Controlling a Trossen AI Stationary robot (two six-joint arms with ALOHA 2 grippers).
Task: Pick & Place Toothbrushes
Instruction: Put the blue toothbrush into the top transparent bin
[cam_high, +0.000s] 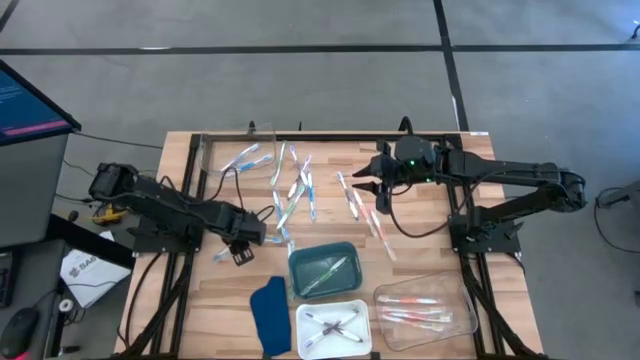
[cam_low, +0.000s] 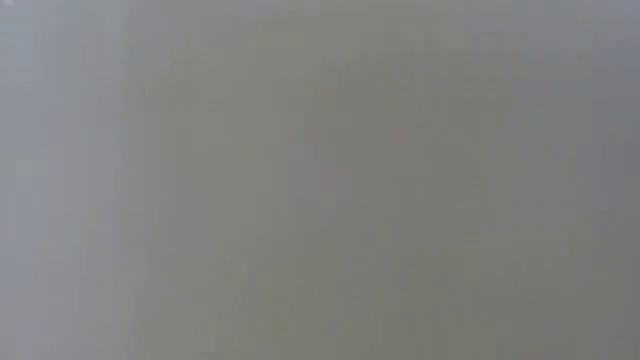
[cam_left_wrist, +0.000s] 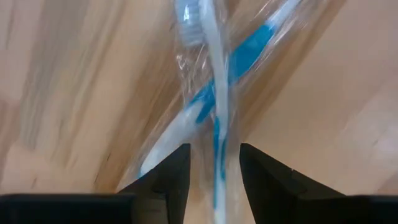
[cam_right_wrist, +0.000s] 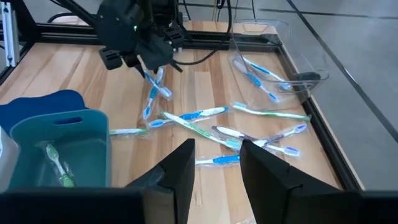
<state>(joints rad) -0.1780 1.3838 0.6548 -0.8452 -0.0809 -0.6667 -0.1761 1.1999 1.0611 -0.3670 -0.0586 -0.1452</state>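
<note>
Several toothbrushes (cam_high: 295, 185) in clear wrappers lie flat and scattered on the middle of the wooden table (cam_high: 430, 250). My left gripper (cam_high: 242, 256) points down over two crossed blue toothbrushes (cam_left_wrist: 214, 74) at the left of the heap. It (cam_left_wrist: 215, 149) is open, one finger on each side of the paler brush's handle. From the right wrist view it (cam_right_wrist: 151, 65) stands just over that crossed pair (cam_right_wrist: 155, 93). My right gripper (cam_high: 362, 186) hangs open and high over the heap's right part, nothing between its fingers (cam_right_wrist: 217, 146). The low view shows only grey.
A teal tray (cam_high: 322, 247) holds a green brush. At the near edge, a white tray (cam_high: 333, 305) holds greyish brushes and a clear tray (cam_high: 455, 290) holds pink ones. A clear bin (cam_high: 210, 150) with blue brushes stands far left. A dark blue cloth (cam_high: 268, 315) lies beside the trays.
</note>
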